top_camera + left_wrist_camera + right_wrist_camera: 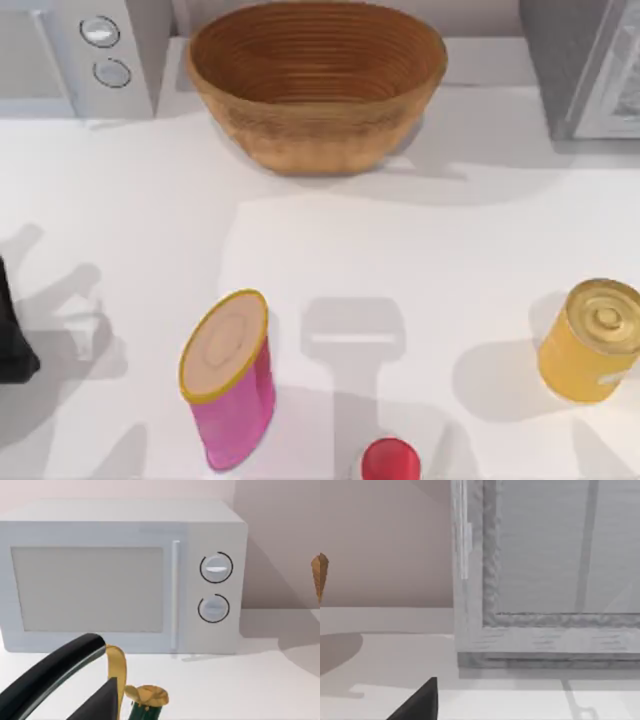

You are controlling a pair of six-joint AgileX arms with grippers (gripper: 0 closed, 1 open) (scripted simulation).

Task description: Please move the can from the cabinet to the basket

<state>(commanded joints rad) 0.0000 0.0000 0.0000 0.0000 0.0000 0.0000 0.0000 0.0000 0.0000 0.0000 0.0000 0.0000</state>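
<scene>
The basket sits at the table's far edge, between a microwave at the top view's left and the cabinet at its right. A red-topped can at the near edge isn't the task's can; little of it shows. The pink canister and gold tin are not wanted. Nothing is gripped; this looks like the opening step. The right arm faces the cabinet door (closed, seemingly), so opening it comes next. Neither pincer's fingers can be judged.
</scene>
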